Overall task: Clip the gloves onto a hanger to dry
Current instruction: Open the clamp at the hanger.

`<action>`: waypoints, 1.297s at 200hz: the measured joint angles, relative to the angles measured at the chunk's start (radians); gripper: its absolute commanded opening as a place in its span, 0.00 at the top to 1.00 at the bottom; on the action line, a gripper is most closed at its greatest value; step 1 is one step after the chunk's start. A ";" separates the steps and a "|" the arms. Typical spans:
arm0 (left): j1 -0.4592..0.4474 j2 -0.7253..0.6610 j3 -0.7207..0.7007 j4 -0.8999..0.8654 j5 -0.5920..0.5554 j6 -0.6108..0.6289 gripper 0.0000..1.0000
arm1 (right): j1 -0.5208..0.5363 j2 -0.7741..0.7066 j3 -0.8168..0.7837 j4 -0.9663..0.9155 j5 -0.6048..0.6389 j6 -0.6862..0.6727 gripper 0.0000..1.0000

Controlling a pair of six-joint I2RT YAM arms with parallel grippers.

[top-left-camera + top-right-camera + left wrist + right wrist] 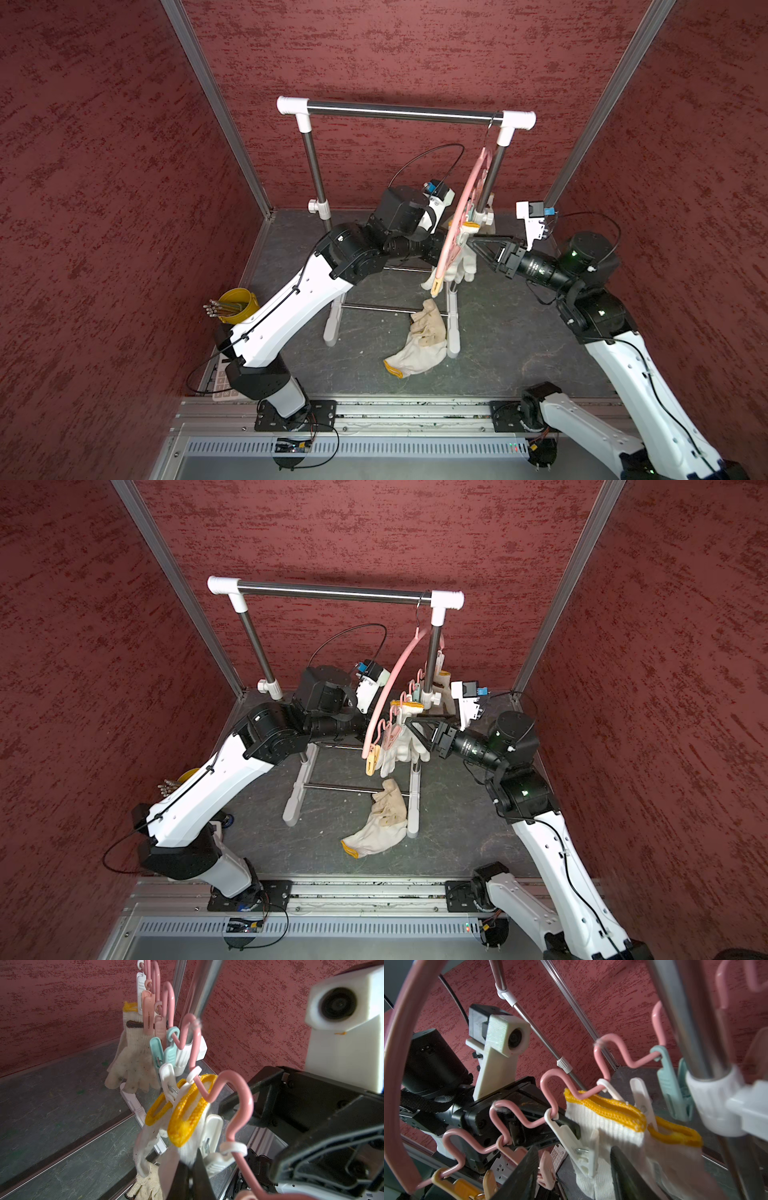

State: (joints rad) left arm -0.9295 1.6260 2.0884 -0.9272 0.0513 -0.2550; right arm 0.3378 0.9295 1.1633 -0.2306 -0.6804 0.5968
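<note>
In a top view you see the pink hanger [405, 656] hooked on the steel rack [332, 590], and a beige glove [382, 820] crumpled on the dark mottled surface [457, 833]. The left wrist view shows your left pincer [192, 1163] pressed together, seemingly nipping a white knit glove [182, 1122]. In the right wrist view, your right pincer [574, 1153] is spread around a white clip [571, 1138].

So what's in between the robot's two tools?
A white glove, a white clip and the pink hanger hang between the left tool and the right tool. Both wrist views show it.
</note>
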 measured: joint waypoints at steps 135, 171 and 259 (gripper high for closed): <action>0.003 0.005 0.005 -0.004 -0.001 0.000 1.00 | 0.095 0.074 0.036 -0.048 0.154 -0.055 0.57; 0.004 0.005 0.002 -0.004 -0.001 0.000 1.00 | 0.098 0.075 0.036 -0.045 0.154 -0.055 0.65; 0.023 -0.061 -0.164 0.012 0.045 0.016 1.00 | 0.098 0.076 0.038 -0.045 0.150 -0.056 0.81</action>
State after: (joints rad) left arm -0.9070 1.5654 1.9240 -0.9154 0.0967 -0.2386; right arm 0.4358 1.0050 1.2011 -0.2760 -0.5301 0.5411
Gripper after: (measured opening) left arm 0.062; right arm 0.261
